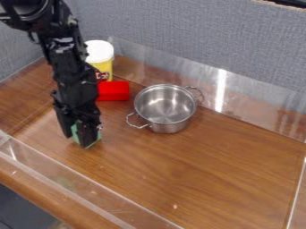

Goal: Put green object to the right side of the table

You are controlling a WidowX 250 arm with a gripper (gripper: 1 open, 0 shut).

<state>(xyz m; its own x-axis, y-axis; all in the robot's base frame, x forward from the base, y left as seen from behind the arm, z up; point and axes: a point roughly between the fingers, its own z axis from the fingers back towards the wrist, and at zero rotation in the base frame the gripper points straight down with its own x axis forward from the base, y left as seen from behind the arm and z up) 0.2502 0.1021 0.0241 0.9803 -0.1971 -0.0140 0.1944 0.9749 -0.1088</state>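
Note:
The green object (85, 137), a small green cube, rests on the left part of the brown wooden table (180, 170). My gripper (81, 134) points straight down over it, its black fingers closed against the cube's sides. Only the cube's lower front shows between the fingers. The black arm rises from there toward the upper left corner.
A red block (113, 89) lies behind the arm, with a yellow and white container (100, 59) beyond it. A steel pot (164, 106) with two handles stands mid-table. Low clear plastic walls (227, 80) edge the tabletop.

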